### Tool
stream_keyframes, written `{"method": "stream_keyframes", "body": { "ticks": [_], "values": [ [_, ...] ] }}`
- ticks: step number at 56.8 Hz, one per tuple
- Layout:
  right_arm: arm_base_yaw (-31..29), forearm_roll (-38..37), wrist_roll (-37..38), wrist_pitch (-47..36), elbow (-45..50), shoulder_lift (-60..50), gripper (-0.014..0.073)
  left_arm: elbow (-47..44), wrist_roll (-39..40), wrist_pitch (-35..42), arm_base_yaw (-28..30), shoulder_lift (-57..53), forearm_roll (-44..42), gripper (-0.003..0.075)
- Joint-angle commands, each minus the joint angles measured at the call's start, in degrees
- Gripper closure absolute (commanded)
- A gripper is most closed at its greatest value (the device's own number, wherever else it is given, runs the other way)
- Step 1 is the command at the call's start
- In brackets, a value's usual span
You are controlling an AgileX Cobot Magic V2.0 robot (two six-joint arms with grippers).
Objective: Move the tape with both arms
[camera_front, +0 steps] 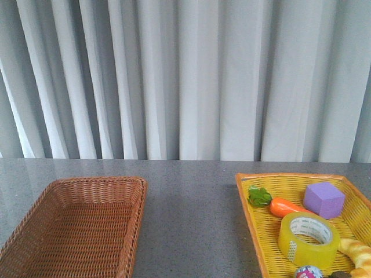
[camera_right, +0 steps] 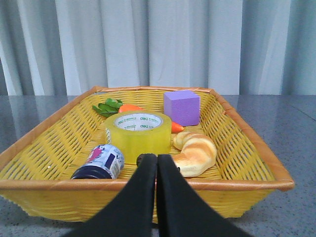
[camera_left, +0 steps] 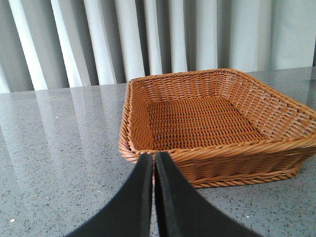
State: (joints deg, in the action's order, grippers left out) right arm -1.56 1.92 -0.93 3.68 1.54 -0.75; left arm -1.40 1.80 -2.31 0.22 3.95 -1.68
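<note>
The tape, a translucent yellow roll with a white printed core, lies flat in the yellow basket at the right. In the right wrist view the tape sits mid-basket, just beyond my right gripper, which is shut and empty outside the basket's near rim. My left gripper is shut and empty too, low over the table in front of the brown wicker basket. Neither arm shows in the front view.
Beside the tape lie a purple cube, a toy carrot with green leaves, a croissant and a small can. The brown wicker basket at the left holds nothing. Grey curtains hang behind the grey stone table.
</note>
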Motion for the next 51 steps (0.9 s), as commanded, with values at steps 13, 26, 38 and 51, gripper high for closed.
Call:
{"method": "stream_keyframes", "body": {
  "ticks": [13,26,38,51],
  "values": [
    [-0.3,-0.1,0.1,-7.2,0.1,-0.5,0.0597,0.9,0.5,4.5,-0.3,0.6,0.5,0.0726],
    [-0.3,2.8,-0.7,-9.0,-8.0,0.7,0.0597,8.5,2.1,11.2,-0.2,1.8,0.7,0.0726],
    [-0.3,2.6,-6.1,-0.8,-23.8,10.4,0.0597,27.1,-0.1,-2.9,-0.2,12.4,0.3,0.0726],
    [-0.3,2.3,-5.8,14.0,-37.6,25.1,0.0597,35.7,-2.5,-12.1,-0.2,24.3,0.5,0.0726]
  ]
}}
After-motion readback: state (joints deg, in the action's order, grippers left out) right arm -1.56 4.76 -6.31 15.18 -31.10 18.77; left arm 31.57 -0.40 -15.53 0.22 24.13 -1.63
